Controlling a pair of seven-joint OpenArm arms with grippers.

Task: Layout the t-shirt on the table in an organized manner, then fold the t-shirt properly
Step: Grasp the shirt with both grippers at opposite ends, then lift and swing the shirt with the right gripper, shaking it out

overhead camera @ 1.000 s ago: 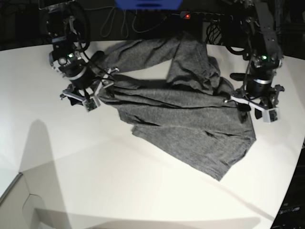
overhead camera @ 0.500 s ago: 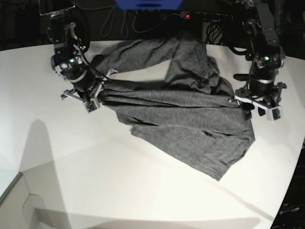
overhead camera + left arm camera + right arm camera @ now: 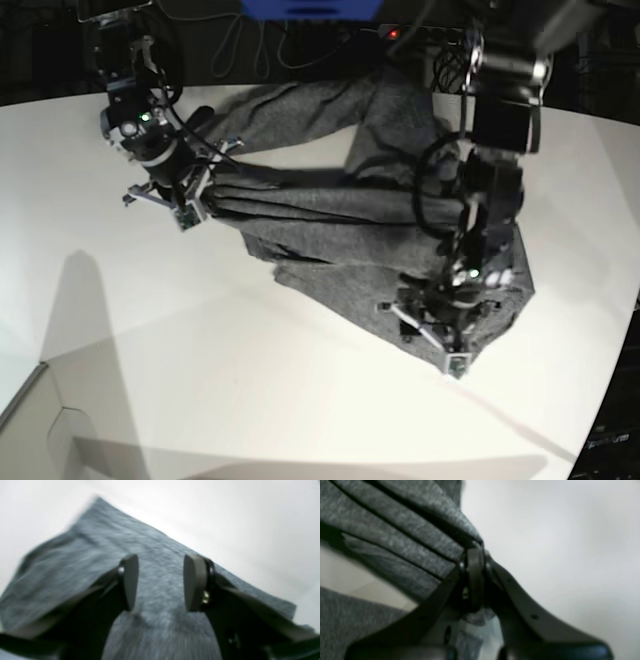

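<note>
Left gripper (image 3: 432,330) nearest the camera in the base view, low over the near corner of the shirt (image 3: 340,215), close to the table (image 3: 200,360) edge side. Left wrist view: fingers (image 3: 130,580) stand apart with a clear gap, grey knit visible between and beneath them, nothing pinched. Whether the tips touch the cloth I cannot tell; the view is blurred.

Shirt lies crumpled across the middle of the table, spread diagonally from the far left to the near right, with long folds running across it and one part trailing toward the far edge.

Right gripper (image 3: 200,195) farther back, at the shirt's left end. Right wrist view: jaws pressed together on a bunched edge of the shirt (image 3: 395,537), pleats fanning out from the clamped point; white table (image 3: 557,542) beyond.

Behind the table: dark background, cables (image 3: 250,45).
</note>
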